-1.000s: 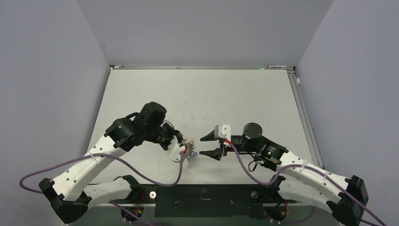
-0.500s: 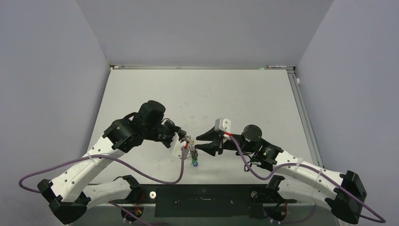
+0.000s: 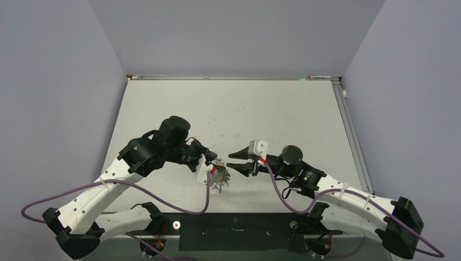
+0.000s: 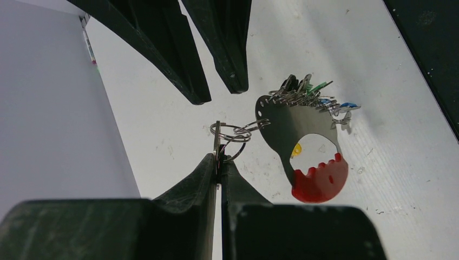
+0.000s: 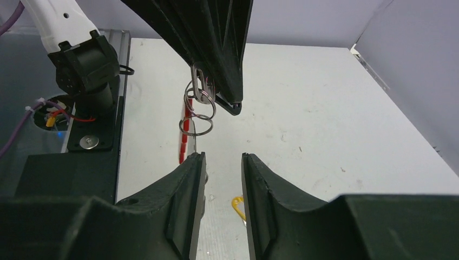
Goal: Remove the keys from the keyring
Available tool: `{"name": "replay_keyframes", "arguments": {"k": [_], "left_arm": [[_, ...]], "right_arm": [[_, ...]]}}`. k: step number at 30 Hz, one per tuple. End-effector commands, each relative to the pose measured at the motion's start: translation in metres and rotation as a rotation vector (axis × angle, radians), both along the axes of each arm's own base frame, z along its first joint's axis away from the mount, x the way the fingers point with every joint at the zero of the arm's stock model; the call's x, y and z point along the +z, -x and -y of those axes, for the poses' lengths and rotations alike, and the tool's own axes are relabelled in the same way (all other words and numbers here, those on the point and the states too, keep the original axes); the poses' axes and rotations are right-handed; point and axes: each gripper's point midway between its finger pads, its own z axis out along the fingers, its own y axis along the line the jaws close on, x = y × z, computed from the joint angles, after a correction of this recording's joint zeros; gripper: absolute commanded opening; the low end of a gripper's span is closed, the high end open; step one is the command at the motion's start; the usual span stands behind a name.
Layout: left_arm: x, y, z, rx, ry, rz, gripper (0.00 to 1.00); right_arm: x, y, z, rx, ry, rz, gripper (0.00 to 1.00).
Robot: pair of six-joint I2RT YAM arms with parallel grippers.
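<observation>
My left gripper (image 4: 219, 162) is shut on a thin wire split ring (image 4: 231, 131). From that ring hangs the keyring (image 4: 320, 183), a red crescent joined to a curved grey strip. The keys (image 4: 309, 91), with green and blue tags, bunch at the strip's far end. In the top view the left gripper (image 3: 214, 166) holds this bundle (image 3: 220, 180) well above the table. My right gripper (image 5: 223, 160) is open and empty. It points at the wire rings (image 5: 197, 108), with the red keyring (image 5: 185, 135) edge-on behind its left finger. It shows in the top view (image 3: 229, 161) just right of the bundle.
A small yellow piece (image 5: 238, 206) hangs with the bundle above the white table (image 3: 282, 114). The black base plate (image 3: 234, 224) runs along the near edge. Grey walls enclose the table on three sides.
My right gripper has shifted slightly, staying close to the left gripper, and its jaws have narrowed. The hanging keys, low half a second ago, now sit bunched higher beside the left fingers.
</observation>
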Motion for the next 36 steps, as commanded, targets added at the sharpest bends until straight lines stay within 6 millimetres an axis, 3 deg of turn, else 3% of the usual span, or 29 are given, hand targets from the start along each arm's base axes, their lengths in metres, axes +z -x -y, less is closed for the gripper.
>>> {"name": "replay_keyframes", "arguments": {"k": [1, 17, 36], "left_arm": [[0.028, 0.012, 0.009, -0.091, 0.090, 0.057, 0.00], [0.024, 0.024, 0.009, -0.163, 0.094, 0.076, 0.00], [0.024, 0.025, 0.010, -0.164, 0.097, 0.068, 0.00]], "right_arm": [[0.023, 0.003, -0.004, 0.052, -0.061, 0.133, 0.31], [0.022, 0.031, -0.012, 0.198, -0.051, 0.187, 0.34], [0.028, 0.032, -0.016, 0.180, -0.074, 0.167, 0.34]]}}
